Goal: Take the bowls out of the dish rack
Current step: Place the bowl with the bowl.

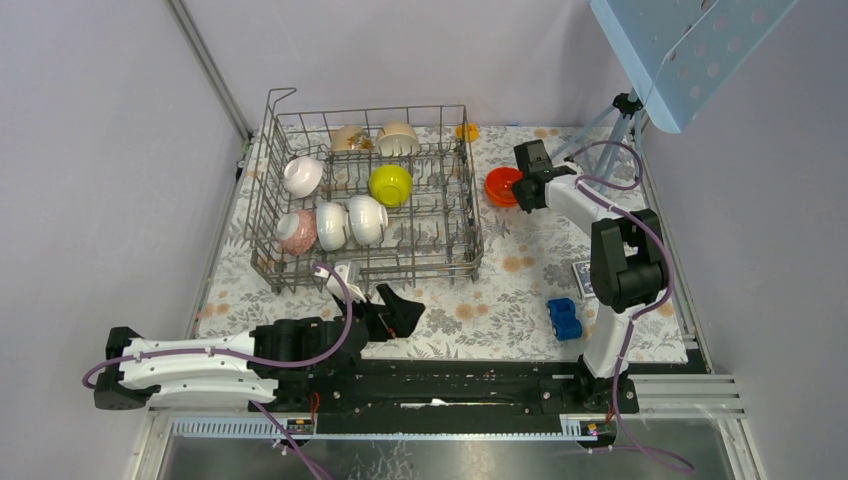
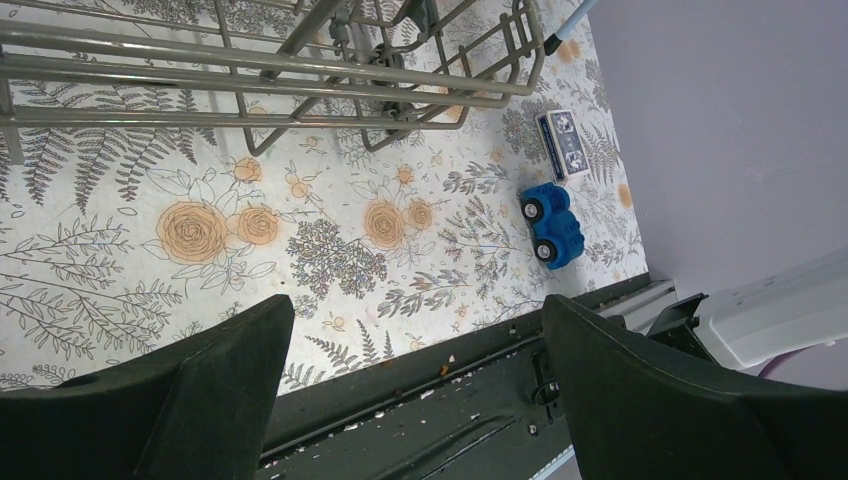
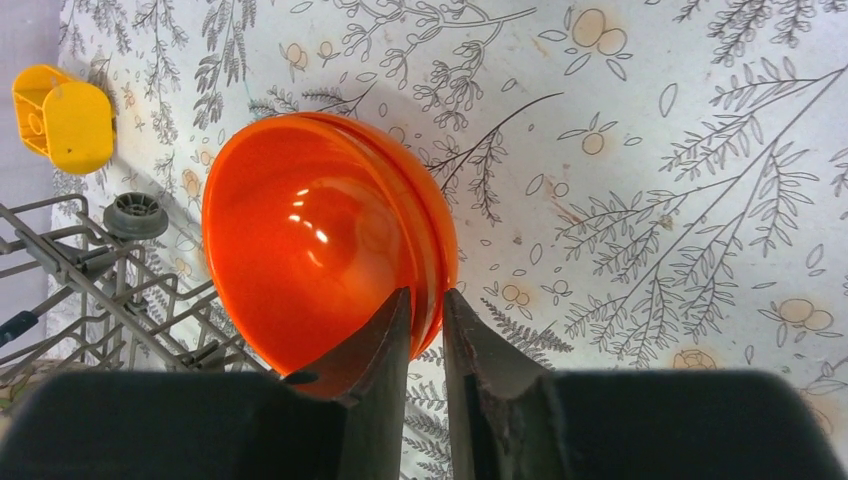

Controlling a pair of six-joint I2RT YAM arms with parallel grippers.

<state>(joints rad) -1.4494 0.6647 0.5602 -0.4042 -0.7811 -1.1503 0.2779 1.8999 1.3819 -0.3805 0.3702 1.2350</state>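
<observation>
From above, the right gripper (image 1: 524,187) pinches the rim of the orange bowl (image 1: 502,186). The dish rack (image 1: 471,205) stands just beyond the bowl's far side, and seven more bowls (image 1: 390,184) sit inside it. A sideways swing toward the rack could knock the bowl on the wires and twist it out of that thin grip. The left gripper (image 1: 398,308) hangs wide and empty, the rack's wall just ahead of its fingers.

The left wrist view shows nothing between the spread fingers (image 2: 200,390). The rack (image 2: 280,72) lies ahead, and the blue toy car (image 2: 552,224) is off to one side. A low, straight reach could catch the wire wall instead of clearing it.

In the right wrist view the jaws stand narrow, one finger (image 3: 385,340) inside the bowl (image 3: 320,250) and one outside. The bowl hangs tilted, held by one edge only, so it may pivot, slip or roll when released. Its rim looks doubled; whether two are nested, I cannot tell. The rack corner (image 3: 90,270) and a yellow block (image 3: 65,115) sit past the bowl.
</observation>
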